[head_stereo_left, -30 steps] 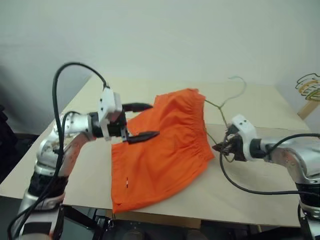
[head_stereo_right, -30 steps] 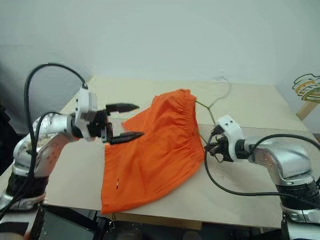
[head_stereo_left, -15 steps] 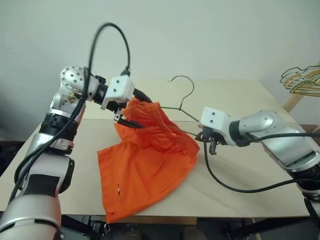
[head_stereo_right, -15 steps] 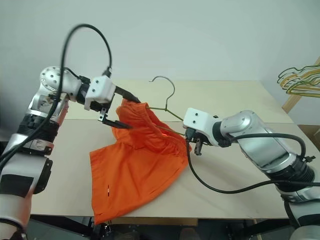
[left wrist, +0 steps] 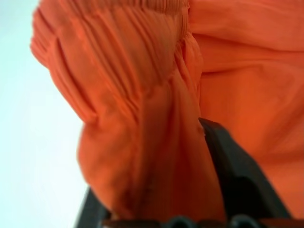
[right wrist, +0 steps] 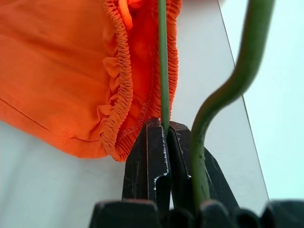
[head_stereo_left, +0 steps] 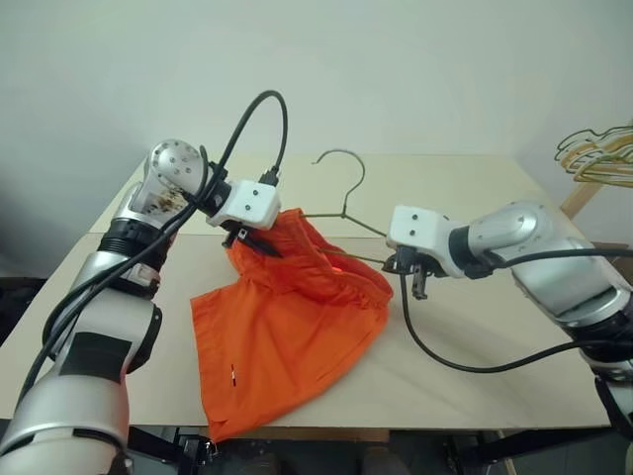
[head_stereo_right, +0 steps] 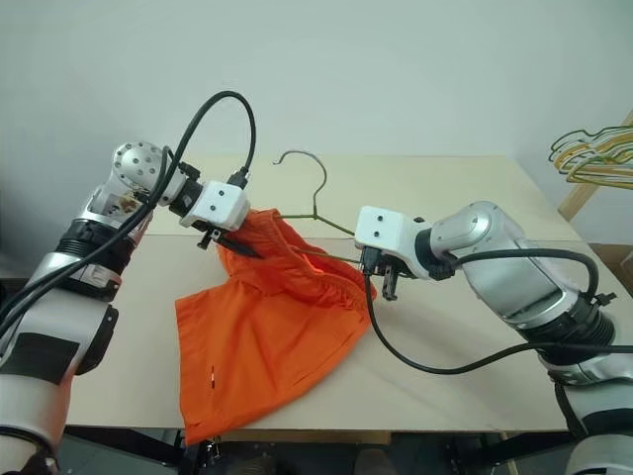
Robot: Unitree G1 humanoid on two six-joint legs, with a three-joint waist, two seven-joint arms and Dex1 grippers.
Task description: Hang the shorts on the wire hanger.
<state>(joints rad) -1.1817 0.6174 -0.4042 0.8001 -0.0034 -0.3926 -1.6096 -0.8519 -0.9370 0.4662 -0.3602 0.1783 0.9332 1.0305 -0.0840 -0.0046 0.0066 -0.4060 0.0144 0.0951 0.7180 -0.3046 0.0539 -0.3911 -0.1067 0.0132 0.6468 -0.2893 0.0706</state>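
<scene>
The bright orange shorts lie on the table with their gathered waistband pulled up off the surface. The olive-green wire hanger is held up at a tilt, hook toward the far wall, and one of its wires runs inside the waistband. My right gripper is shut on the hanger's wire just outside the waistband. My left gripper is at the raised top of the waistband, shut on a bunch of orange fabric.
The pale wooden table reaches to its near edge just below the shorts' hem. A bunch of yellow, green and white hangers hangs off a wooden post at the far right, beyond the table.
The right gripper raised the hanger, lifting the waistband off the table. The left gripper came to the raised waistband and closed from wide open onto the fabric. The camera view also shifted.
</scene>
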